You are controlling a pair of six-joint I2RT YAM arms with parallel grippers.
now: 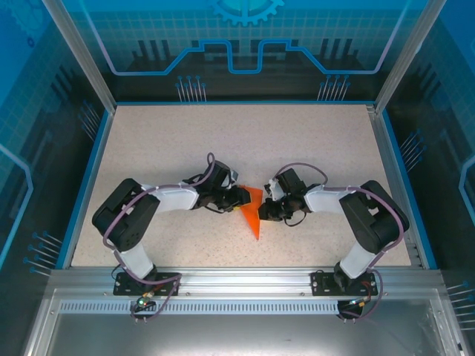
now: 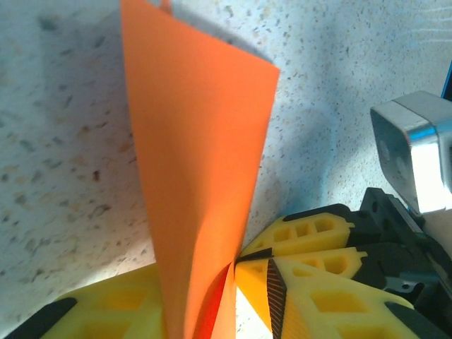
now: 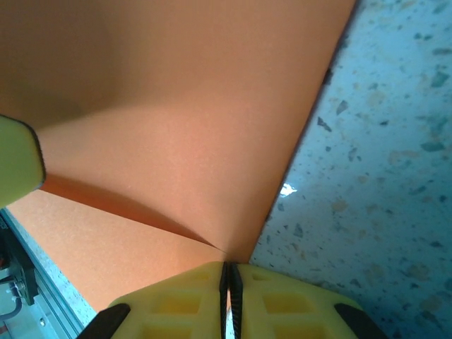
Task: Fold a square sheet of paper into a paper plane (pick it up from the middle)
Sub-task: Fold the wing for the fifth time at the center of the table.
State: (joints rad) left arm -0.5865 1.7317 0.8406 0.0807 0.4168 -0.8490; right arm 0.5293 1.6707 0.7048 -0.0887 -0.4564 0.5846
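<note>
Right gripper (image 3: 227,272) pinching orange paper (image 3: 176,106) (edges cropped), left gripper (image 2: 201,289) grip unclear

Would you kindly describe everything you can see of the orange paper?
The orange paper is thin, plain and matt, folded with a sharp crease into a pointed shape whose tip aims toward the arms' bases. It stands on edge over the speckled table, mid-table between both grippers. The right gripper pinches a folded corner; the sheet also passes between the left gripper's parted fingers.
</note>
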